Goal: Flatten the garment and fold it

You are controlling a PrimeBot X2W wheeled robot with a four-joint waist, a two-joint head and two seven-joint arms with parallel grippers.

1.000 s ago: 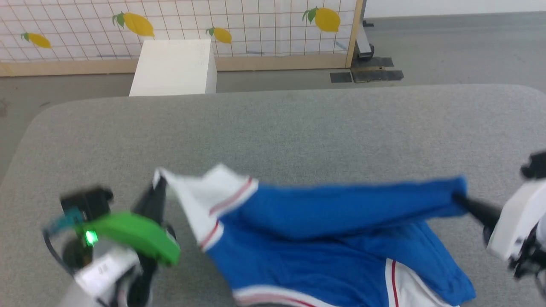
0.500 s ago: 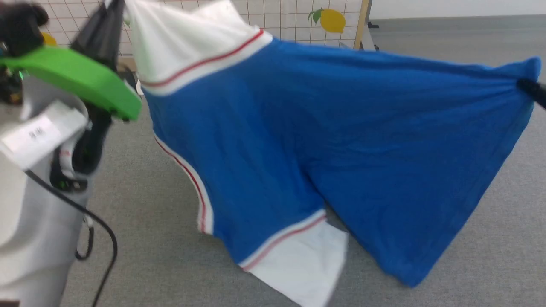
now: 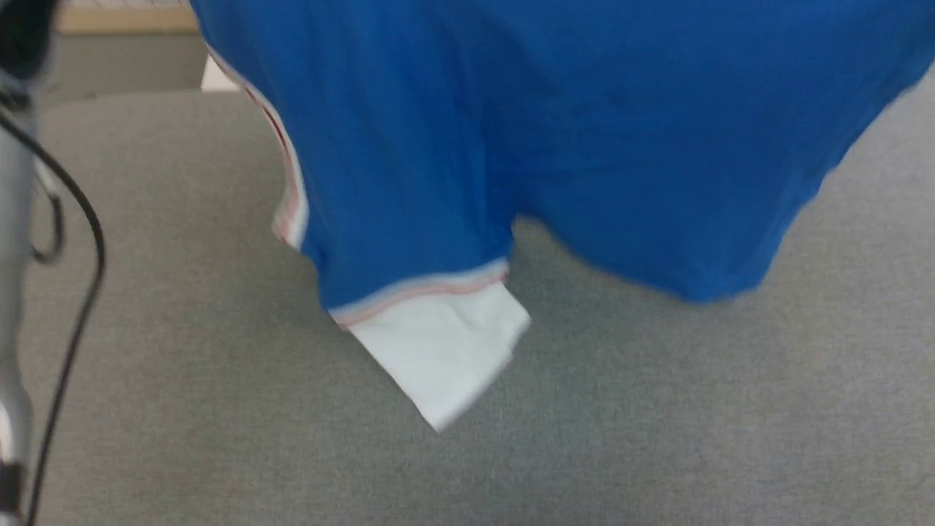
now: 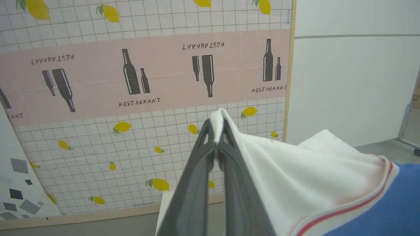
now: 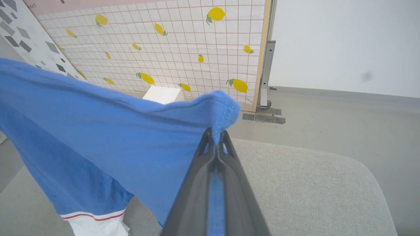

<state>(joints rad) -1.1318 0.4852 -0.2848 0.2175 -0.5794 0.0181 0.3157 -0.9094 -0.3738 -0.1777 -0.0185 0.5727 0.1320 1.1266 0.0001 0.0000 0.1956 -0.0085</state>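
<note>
Garment (image 3: 511,109): royal-blue sports jersey with white short sleeves and red-and-white striped trim. It is held up in the air between the two grippers and hangs as a broad blue sheet above the grey table (image 3: 621,453). In the head view the lower white sleeve (image 3: 438,351) dangles lowest, bordered by a striped band (image 3: 420,288); whether its tip touches the table cannot be told. The picture is motion-blurred.

Left gripper (image 4: 216,126): long dark fingers pressed together, pinching the edge of the other white sleeve (image 4: 295,170), which drapes off to that view's right with its red stripe and the blue body beyond.

Right gripper (image 5: 216,135): fingers pressed together on a stitched blue hem corner. The cloth falls away to that view's left, and a strip of blue shows between the fingers lower down.

Backdrop panel (image 4: 147,137): white grid pattern with yellow lemons. It has a pink band printed with dark bottles and the word "RESTAURANT" (image 4: 139,102), repeated upright and upside down. A wooden frame runs along its right edge.

White box (image 5: 163,95): stands on the floor at the foot of the panel, beyond the table.

Black cable (image 3: 80,307): hangs in a loop beside a pale arm section at the head view's left edge.
</note>
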